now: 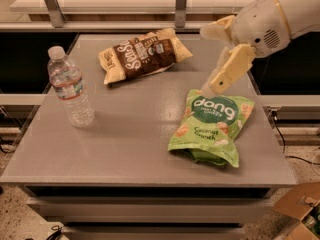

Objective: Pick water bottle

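While my cream fingers [220, 61] hang spread and empty above the green snack bag [212, 129], the clear ribbed plastic water bottle [70, 89] stands upright well to their left

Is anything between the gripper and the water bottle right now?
Nothing visible blocks it. The gripper hangs above the green snack bag on the right; the water bottle stands upright far left, bare table between. The brown snack bag lies just behind that path.

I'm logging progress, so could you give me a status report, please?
Gripper over top edge of Dang bag, at right. Water bottle upright at left, not held. Brown snack bag at back, apart from bottle.
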Robot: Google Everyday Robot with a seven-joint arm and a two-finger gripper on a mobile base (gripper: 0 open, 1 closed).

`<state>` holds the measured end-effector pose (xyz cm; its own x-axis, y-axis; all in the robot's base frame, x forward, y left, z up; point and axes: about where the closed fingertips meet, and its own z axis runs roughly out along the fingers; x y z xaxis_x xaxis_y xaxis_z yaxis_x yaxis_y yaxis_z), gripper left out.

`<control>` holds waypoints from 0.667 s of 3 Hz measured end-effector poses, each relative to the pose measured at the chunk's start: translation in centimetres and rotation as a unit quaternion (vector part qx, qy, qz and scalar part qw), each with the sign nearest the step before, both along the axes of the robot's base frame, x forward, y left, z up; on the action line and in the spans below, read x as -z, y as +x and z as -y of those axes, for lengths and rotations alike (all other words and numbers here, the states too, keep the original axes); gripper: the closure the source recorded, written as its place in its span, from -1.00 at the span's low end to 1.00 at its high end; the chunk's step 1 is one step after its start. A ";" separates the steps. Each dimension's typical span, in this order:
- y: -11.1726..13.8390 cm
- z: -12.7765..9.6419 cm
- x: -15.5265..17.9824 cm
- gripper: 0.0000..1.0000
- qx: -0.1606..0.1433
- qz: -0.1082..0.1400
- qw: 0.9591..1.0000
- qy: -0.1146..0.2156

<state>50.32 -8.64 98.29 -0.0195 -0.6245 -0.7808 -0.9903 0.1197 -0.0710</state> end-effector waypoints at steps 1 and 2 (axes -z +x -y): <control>0.2 -3.3 -0.1 -1.00 -0.027 -0.001 0.998 0.049; 0.2 -6.7 0.7 -1.00 -0.032 0.001 0.996 0.079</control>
<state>50.51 -1.93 97.61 0.0184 -0.4934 -0.8696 -0.9960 0.0667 -0.0589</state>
